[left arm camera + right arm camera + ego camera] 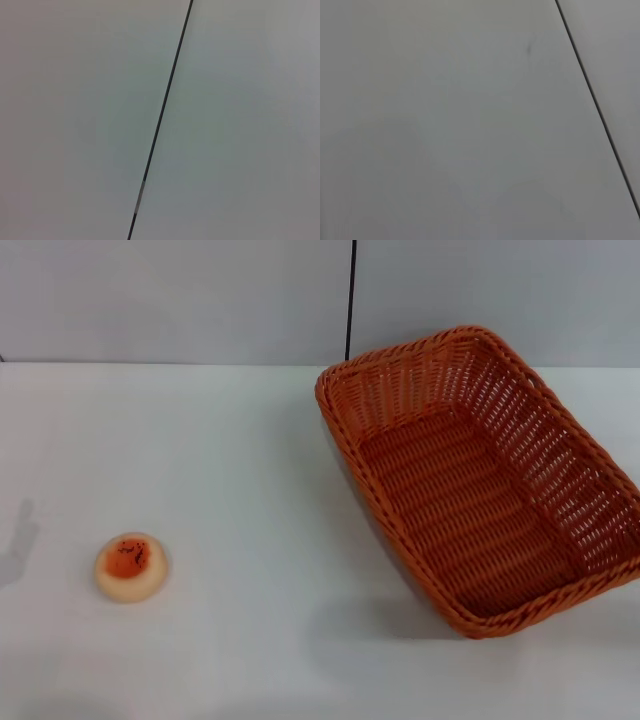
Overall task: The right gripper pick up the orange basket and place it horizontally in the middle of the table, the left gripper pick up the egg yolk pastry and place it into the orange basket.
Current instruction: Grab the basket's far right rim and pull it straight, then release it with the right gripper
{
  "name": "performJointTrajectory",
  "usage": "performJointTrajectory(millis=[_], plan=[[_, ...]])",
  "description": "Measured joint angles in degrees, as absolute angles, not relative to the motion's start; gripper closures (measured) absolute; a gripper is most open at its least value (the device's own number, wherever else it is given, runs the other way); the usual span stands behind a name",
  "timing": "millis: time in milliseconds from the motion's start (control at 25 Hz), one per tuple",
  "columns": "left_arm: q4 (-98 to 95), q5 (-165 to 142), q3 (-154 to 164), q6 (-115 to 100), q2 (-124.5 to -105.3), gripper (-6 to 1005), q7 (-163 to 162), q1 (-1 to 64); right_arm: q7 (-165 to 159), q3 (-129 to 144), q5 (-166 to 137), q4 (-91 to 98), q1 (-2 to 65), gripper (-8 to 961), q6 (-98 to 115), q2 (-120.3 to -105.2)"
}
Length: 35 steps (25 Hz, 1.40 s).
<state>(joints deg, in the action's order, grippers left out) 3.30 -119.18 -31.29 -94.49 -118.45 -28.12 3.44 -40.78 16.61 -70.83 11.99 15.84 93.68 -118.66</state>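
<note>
Basket (480, 480) angled at table (250, 490) right; pastry (131, 567) left; claws unseen.

From my station, neither gripper appears in any view, but both are open. The orange basket (480, 480) is cut off by the head view's right edge along its right rim. Both wrist views give me only a plain pale surface crossed by a dark seam (160, 120).
</note>
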Motion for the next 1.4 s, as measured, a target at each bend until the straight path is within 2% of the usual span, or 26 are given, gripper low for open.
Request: performJointTrajectory(millis=[240, 640, 800, 840, 880, 920, 960, 1000, 1040, 1200, 1320, 1400], plan=[[3.68, -119.18, -31.18, -95.51, -118.56, 200, -25.72, 2.90, -50.80, 16.62, -76.53, 19.71, 14.94, 207, 93.35, -118.67], [3.73, -119.18, -30.90, -95.74, -118.56, 201, -25.68, 2.81, -93.60, 16.21, -99.79, 52.77, 14.10, 207, 93.49, -118.46], [3.78, -119.22, -30.45, -95.91, -118.57, 200, -25.67, 2.81, -111.26, 16.81, -112.83, 65.37, 17.02, 207, 96.25, -116.74], [3.79, -119.23, -30.36, -95.98, -118.56, 200, -25.67, 2.81, -114.64, 16.74, -115.89, 67.30, 18.18, 207, 97.74, -115.97], [3.79, -119.24, -30.28, -96.03, -118.56, 200, -25.67, 2.81, -120.32, 16.58, -121.02, 68.95, 20.74, 207, 100.95, -114.39], [3.79, -119.25, -30.23, -96.06, -118.56, 200, -25.67, 2.81, -120.32, 16.58, -121.02, 68.95, 20.74, 207, 100.95, -114.39], [3.78, -119.24, -30.18, -96.07, -118.56, 200, -25.67, 2.82, -122.67, 16.47, -123.70, 69.18, 22.26, 208, 102.52, -113.51], [3.78, -119.26, -29.90, -96.07, -118.56, 200, -25.67, 2.81, -126.13, 16.50, -129.06, 68.67, 25.69, 208, 105.15, -111.83], [3.78, -119.26, -29.90, -96.07, -118.56, 200, -25.67, 2.81, -126.13, 16.50, -129.06, 68.67, 25.69, 208, 105.15, -111.83], [3.78, -119.27, -28.90, -96.13, -118.56, 201, -25.66, 2.80, -129.63, 17.86, -139.46, 64.21, 32.30, 208, 108.32, -109.53], [3.71, -119.25, -28.82, -96.13, -118.56, 201, -25.66, 2.72, -130.09, 19.00, -140.41, 60.79, 33.64, 208, 107.70, -108.83], [3.64, -119.23, -28.81, -96.07, -118.61, 201, -25.66, 2.60, -130.19, 21.26, -140.50, 54.50, 35.00, 207, 104.62, -107.78]])
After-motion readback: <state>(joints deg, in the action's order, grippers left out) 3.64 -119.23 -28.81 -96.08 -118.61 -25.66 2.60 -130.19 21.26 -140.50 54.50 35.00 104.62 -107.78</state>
